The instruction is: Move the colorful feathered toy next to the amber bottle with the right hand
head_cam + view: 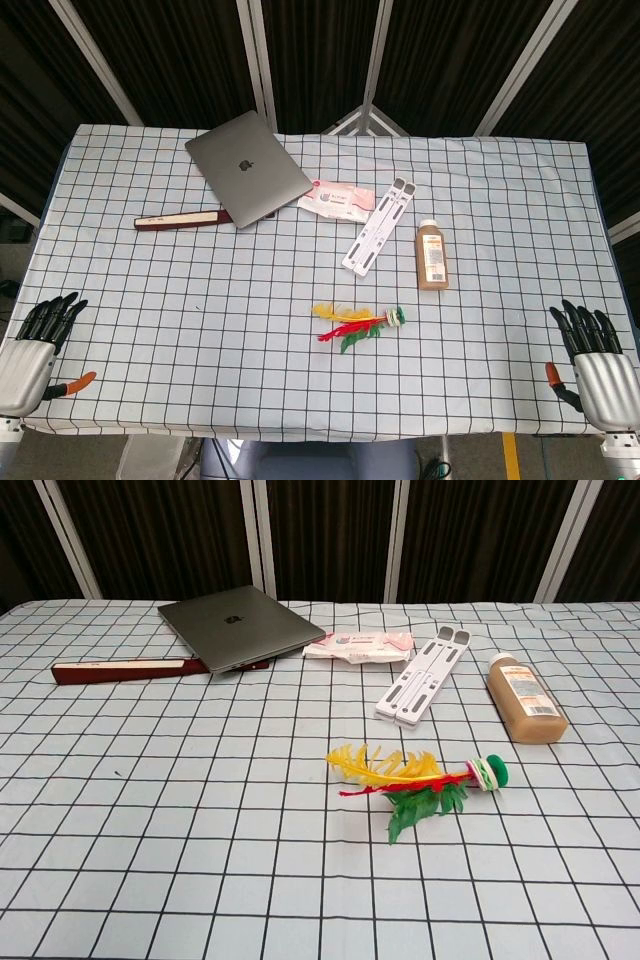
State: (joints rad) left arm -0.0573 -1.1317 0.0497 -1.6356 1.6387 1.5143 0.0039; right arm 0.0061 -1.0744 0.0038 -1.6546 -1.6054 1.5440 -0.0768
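The feathered toy lies flat near the table's middle front, its yellow, red and green feathers pointing left and its green-and-white base to the right. The amber bottle lies on its side just behind and to the right of it, cap pointing away. My right hand hovers at the front right corner, fingers spread, holding nothing, far from the toy. My left hand hovers at the front left corner, also open. Neither hand shows in the chest view.
A white folding stand lies left of the bottle. Left of it are a pink wipes packet, a closed grey laptop and a dark red flat bar. A checked cloth covers the table.
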